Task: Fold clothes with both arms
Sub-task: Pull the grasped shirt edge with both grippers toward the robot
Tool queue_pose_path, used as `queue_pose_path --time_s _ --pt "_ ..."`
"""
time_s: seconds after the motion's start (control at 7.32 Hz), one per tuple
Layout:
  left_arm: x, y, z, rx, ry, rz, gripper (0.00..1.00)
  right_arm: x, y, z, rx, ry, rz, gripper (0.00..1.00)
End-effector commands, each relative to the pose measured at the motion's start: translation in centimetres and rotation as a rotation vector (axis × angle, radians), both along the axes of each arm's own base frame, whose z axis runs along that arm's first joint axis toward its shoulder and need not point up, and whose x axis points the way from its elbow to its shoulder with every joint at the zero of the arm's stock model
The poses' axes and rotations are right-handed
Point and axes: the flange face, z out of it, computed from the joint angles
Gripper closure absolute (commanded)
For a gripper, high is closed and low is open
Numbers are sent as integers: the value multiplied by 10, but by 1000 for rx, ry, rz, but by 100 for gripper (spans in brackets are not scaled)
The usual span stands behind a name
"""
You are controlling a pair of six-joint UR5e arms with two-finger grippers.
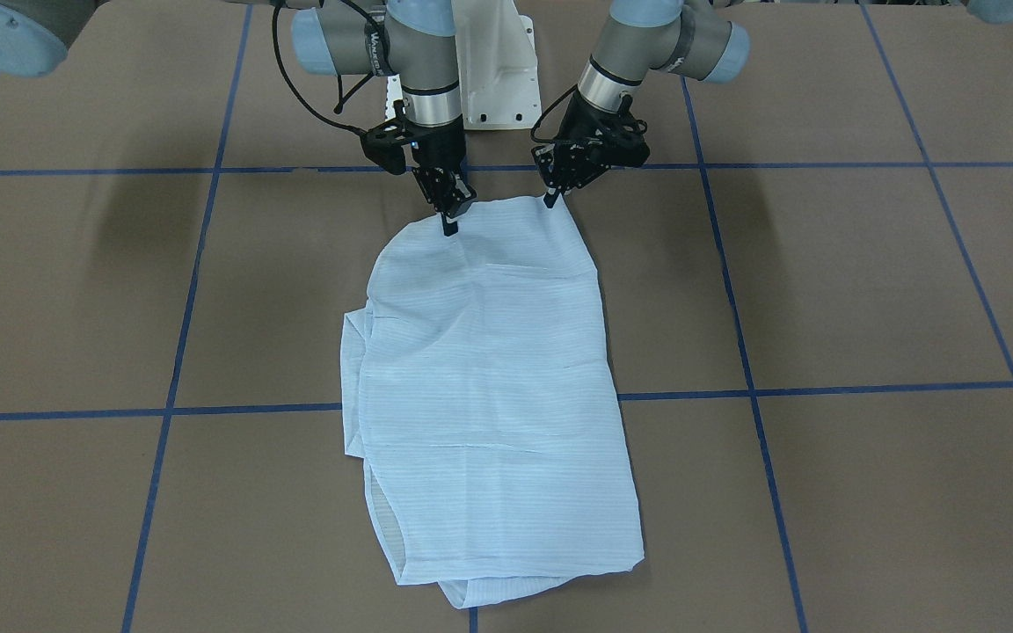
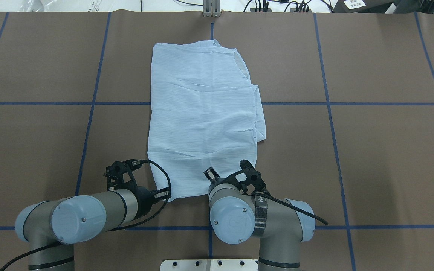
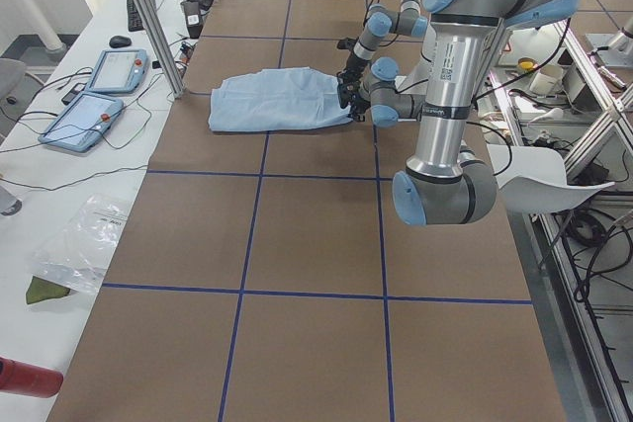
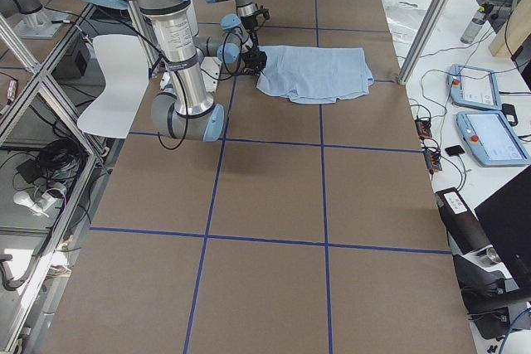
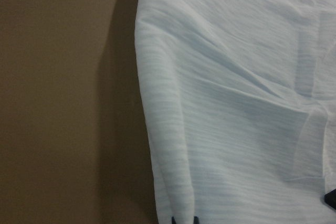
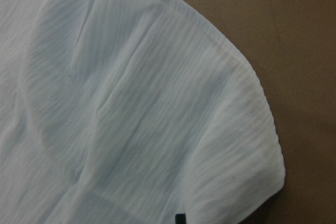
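The pale blue striped shirt (image 1: pixel 489 378) (image 2: pixel 202 113) lies folded into a long panel on the brown table, with a sleeve edge sticking out on one side (image 2: pixel 258 116). Both arms reach down to its edge nearest the robot. My left gripper (image 1: pixel 550 199) (image 2: pixel 165 195) is shut on that edge's corner; in the left wrist view a ridge of fabric (image 5: pixel 173 182) runs into its fingertips. My right gripper (image 1: pixel 451 224) is shut on the same edge at the other, rounded corner (image 6: pixel 252 119). In the overhead view its fingers show at the shirt's near edge.
The table (image 1: pixel 823 281) is brown paper crossed by blue tape lines. The white pedestal base (image 1: pixel 498 79) stands just behind the grippers. A metal post (image 3: pixel 148 17) and two tablets (image 3: pixel 99 86) stand beyond the shirt's far end.
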Motion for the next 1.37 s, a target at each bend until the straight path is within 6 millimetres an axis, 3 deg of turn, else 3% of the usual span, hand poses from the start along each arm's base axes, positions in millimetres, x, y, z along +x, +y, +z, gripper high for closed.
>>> queue_pose_path --time_s 0.0,0.14,0.41,0.68,0.96,1.09,1.23 --pt "0 0 -4 1 8 1 100 11 -5 -9 9 -21 10 100" --pt "-7 0 -25 12 49 2 100 25 -7 -12 16 -33 10 100" --pt "-47 9 -76 37 165 9 100 74 3 -27 20 -53 4 100" --pt "-86 25 -118 32 208 29 100 112 46 -58 37 -75 -41 100" --pt "-126 60 -158 -28 242 91 100 154 93 -91 51 -86 -100 100" --pt "-148 65 -170 -32 243 108 100 169 96 -100 50 -80 -106 100" --pt "-144 66 -169 -45 211 122 100 168 94 -100 53 -73 -105 100"
